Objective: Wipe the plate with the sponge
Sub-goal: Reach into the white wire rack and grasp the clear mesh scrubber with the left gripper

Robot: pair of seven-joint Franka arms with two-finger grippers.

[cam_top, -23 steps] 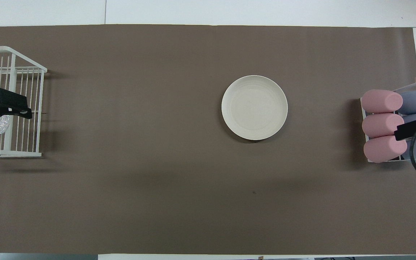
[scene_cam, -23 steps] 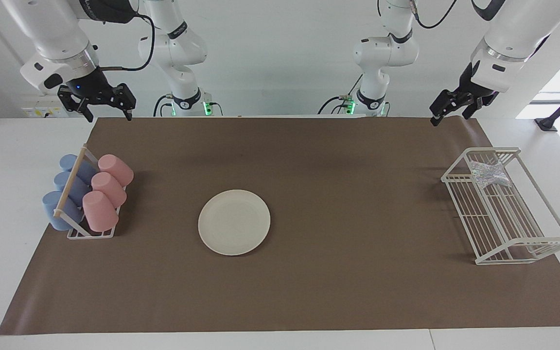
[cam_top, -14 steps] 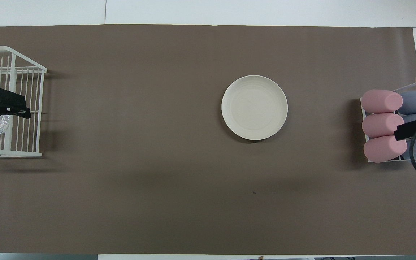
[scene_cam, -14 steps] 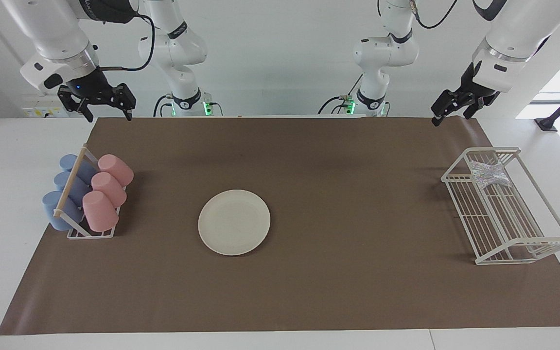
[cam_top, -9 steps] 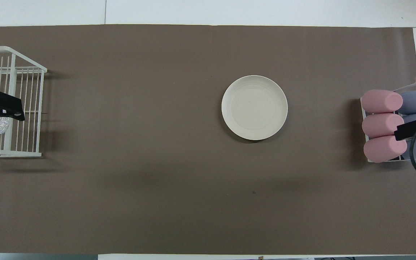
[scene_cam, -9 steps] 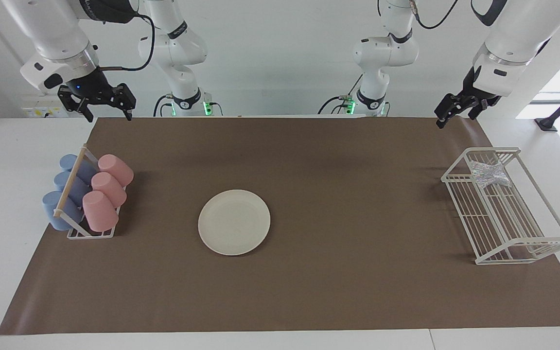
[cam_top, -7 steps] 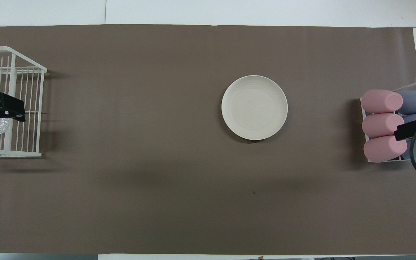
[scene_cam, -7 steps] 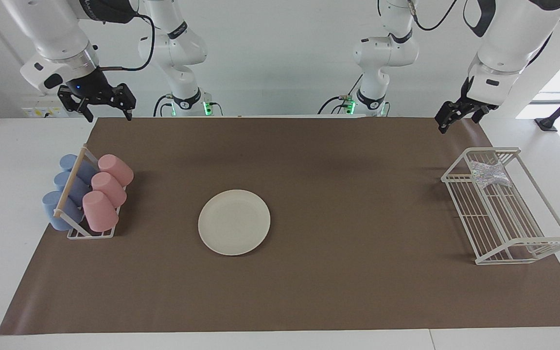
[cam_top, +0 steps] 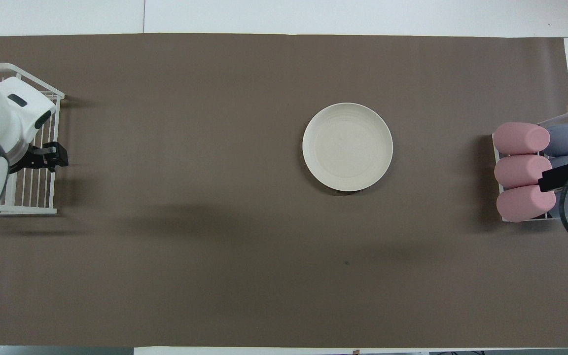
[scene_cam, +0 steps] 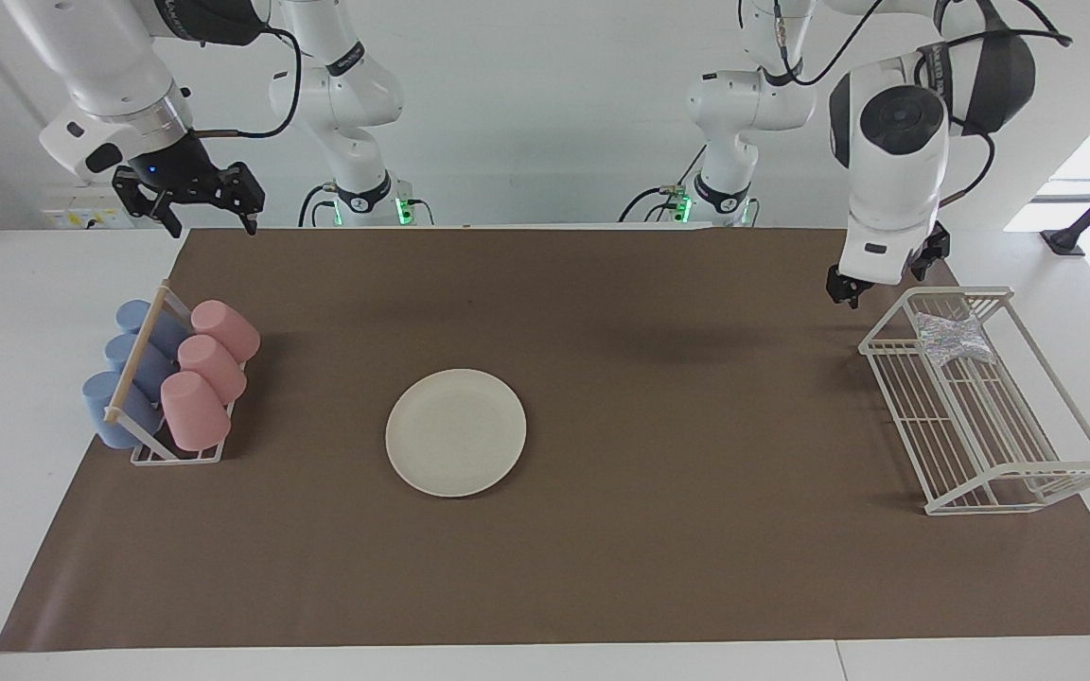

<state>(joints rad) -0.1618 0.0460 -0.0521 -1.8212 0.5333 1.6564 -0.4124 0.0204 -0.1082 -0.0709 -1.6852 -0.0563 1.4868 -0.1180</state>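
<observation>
While the plate (scene_cam: 456, 432) lies untouched on the brown mat (scene_cam: 602, 567) toward the right arm's half of the table, the sponge (scene_cam: 952, 338) rests in the white wire rack (scene_cam: 1056, 473) at the left arm's end, in the part of the rack nearest the robots.

On a clock laid over the facing view, the left gripper (scene_cam: 881, 279) hangs at about ten o'clock from the sponge, close to the rack's near corner but touching neither rack nor sponge. Its jaws stand open and hold nothing. The sponge's long axis runs roughly across the rack, from nine to three o'clock, with its pinched waist in the middle. This arm is by far the nearer one, so the pickup looks to be its job: the coming move probably carries it toward four o'clock and down over that waist.

Over the mat's edge near the cup holder (scene_cam: 167, 454) with its pink and blue cups, the right gripper (scene_cam: 193, 206) waits, fingers spread and empty.
</observation>
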